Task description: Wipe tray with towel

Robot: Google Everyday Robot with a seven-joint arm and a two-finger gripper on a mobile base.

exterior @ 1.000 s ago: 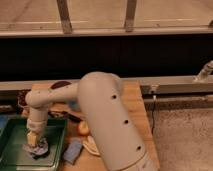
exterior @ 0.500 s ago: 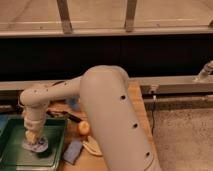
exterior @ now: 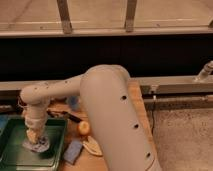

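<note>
The tray [exterior: 55,150] looks like smooth green plastic with a faint sheen along its raised rim. Over it hangs the towel [exterior: 39,145], soft matt cloth, pale grey-blue and rumpled. The end effector [exterior: 33,135], closed on the towel, hangs from an arm [exterior: 107,107] cased in smooth, off-white, satin plastic. At three o'clock of the tray, the tabletop [exterior: 137,107] is matt wood.

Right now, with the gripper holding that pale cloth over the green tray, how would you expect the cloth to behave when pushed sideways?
The towel looks soft and crumpled, so it would probably bunch rather than slide as one flat piece. It seems light, likely dragging along under the gripper, which is shut on it. The tray looks smooth, so the cloth should glide easily.
</note>
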